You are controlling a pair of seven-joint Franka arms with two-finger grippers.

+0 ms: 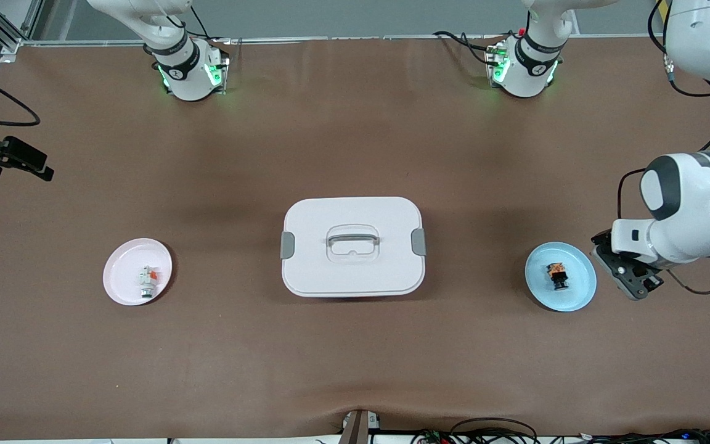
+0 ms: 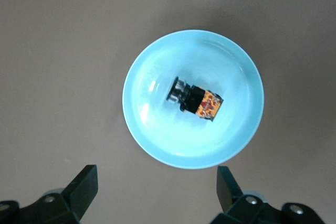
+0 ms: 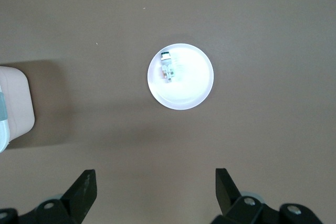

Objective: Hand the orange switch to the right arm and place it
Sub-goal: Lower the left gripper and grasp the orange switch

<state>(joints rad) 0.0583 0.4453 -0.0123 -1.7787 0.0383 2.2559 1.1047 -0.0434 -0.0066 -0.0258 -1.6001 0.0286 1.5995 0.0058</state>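
Switch: orange switch [image 1: 556, 275] lies on its side in blue plate [image 1: 577, 299] at left arm's end of desk | left tool [image 1: 625, 275] just beside plate, wide open, empty; your nearer arm | right tool [image 3: 155, 190] wide open, empty, over pink plate [image 1: 122, 283], waits.

left gripper [image 2: 156, 190] jaws apart, right gripper [image 3: 156, 190] likewise

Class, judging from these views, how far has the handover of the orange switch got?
Nothing looks done yet: the orange switch lies untouched on the blue plate. In hand: the open left hand hangs just beside that plate. The open right hand is empty above the table. Left: grasp, handover, placing.
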